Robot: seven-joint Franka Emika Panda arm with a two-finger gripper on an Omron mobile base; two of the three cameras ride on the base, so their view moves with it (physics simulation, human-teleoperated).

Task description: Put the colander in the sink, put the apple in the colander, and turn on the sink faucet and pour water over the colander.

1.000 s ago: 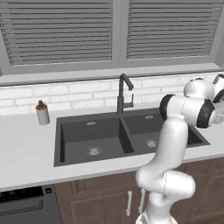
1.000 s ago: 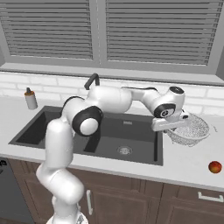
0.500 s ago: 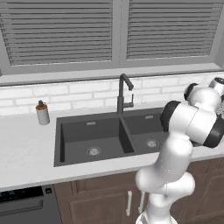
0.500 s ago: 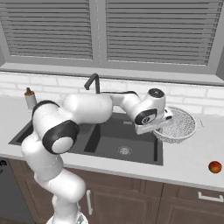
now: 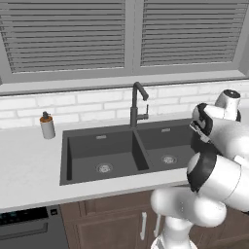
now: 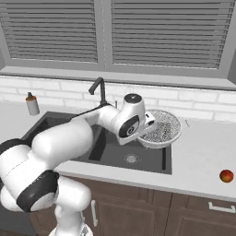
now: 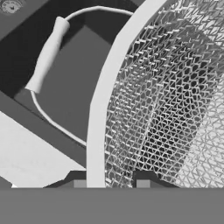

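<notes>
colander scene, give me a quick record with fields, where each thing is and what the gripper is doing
colander: lifted, tilted, over the right edge of the sink
gripper: shut on the colander rim
sink: both basins hold nothing, no water running
sink faucet: behind the divider between the basins
apple: on the counter right of the sink, near the front edge
soap dispenser: on the counter left of the sink

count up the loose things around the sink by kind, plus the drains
colander: 1, held up by the gripper over the sink's right end
apple: 1, on the counter to the right
soap bottle: 1, on the counter left of the sink
drains: 2, one in each basin
total: 5
</notes>
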